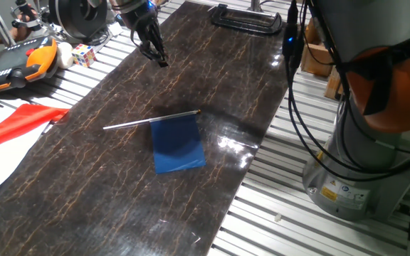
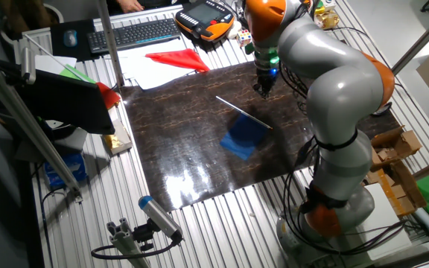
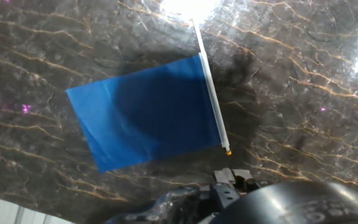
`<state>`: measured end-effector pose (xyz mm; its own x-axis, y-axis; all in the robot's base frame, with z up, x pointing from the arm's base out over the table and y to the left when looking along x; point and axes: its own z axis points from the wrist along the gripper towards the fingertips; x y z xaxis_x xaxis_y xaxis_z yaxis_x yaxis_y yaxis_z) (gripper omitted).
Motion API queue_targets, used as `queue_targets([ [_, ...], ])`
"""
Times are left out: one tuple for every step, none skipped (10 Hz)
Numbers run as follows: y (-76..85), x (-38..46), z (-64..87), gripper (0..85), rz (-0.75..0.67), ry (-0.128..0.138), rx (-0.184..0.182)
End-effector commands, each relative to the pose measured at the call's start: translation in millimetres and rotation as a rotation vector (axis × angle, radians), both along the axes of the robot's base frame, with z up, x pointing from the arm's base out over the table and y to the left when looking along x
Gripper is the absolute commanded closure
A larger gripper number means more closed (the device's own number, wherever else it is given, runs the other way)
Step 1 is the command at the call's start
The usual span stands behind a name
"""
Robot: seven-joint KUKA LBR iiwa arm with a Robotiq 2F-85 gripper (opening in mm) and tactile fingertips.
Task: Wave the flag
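just one flag (image 1: 177,142) flat on table (image 1: 84,192) — gripper (image 1: 155,53) apart, jaws unclear.

Flag (image 1: 177,143): plain blue sheet, silver-grey stick. Table (image 1: 84,185): dark brown, marbled with tan veins. Pincer (image 1: 155,55): black.

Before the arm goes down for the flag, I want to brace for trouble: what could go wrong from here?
The stick is thin and lies flat on the slab, so the gripper may slide off it or hit the surface.

The blue sheet is joined along part of the stick, so a grasp there could pinch cloth.

The slab's glare falls over the bare end of the stick in the hand view, which may hamper aiming.
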<state>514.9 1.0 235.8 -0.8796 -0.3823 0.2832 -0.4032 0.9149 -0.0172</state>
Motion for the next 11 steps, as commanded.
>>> queue_targets([
  [0.0,0.0,-0.1,84.0,-0.001,-0.002,0.000],
  [0.0,0.0,-0.1,84.0,-0.021,-0.009,-0.006],
  [0.0,0.0,-0.1,84.3,-0.040,-0.018,-0.008],
  [0.0,0.0,-0.1,84.3,-0.059,-0.032,0.006],
  [0.0,0.0,-0.1,84.3,-0.093,-0.042,0.127],
  [0.0,0.0,-0.1,84.3,-0.137,-0.030,0.140],
  [0.0,0.0,-0.1,84.3,-0.149,-0.067,0.113],
  [0.0,0.0,-0.1,84.3,-0.152,-0.123,0.121],
  [0.0,0.0,-0.1,84.3,-0.145,-0.106,0.142],
  [0.0,0.0,-0.1,84.3,-0.128,-0.069,0.140],
  [0.0,0.0,-0.1,84.3,-0.139,-0.074,0.113],
])
